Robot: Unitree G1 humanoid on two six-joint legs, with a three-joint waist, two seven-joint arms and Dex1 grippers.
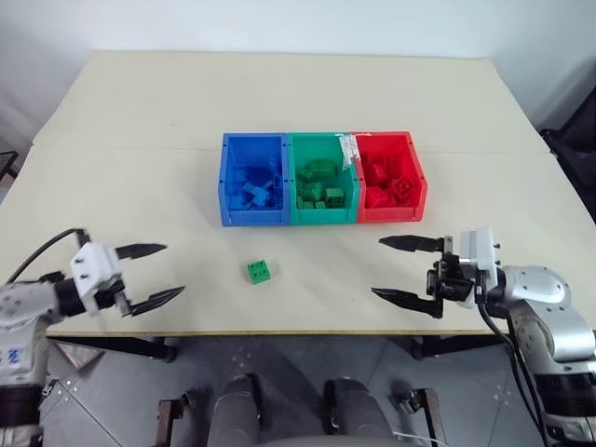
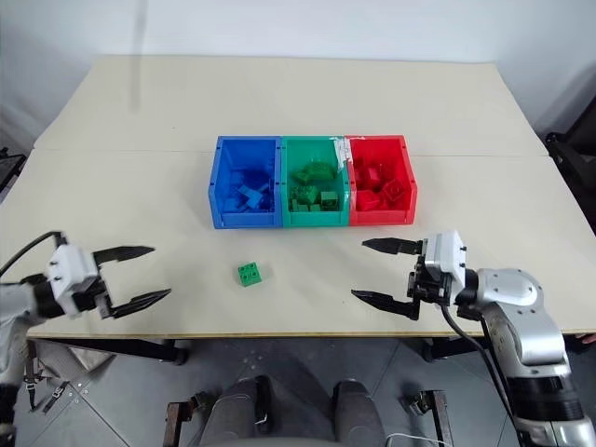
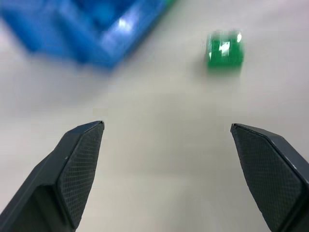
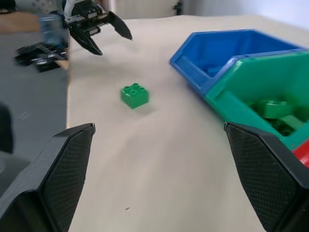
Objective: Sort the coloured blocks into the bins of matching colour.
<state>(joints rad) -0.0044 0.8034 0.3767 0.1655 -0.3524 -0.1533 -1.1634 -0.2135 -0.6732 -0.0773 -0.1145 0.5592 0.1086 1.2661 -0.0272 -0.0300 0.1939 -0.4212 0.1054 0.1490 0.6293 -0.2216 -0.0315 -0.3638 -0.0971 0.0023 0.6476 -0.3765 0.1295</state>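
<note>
While one green block (image 1: 261, 270) lies alone on the table (image 1: 140, 140) in front of the bins (image 1: 322, 177), seen from the head it sits between the two hands, nearer the left gripper (image 1: 155, 275), which is spread wide and empty. The left wrist view has the block ahead of the fingers, off to one side. The right gripper (image 4: 159, 169), also spread and empty, faces it from farther off.
</note>
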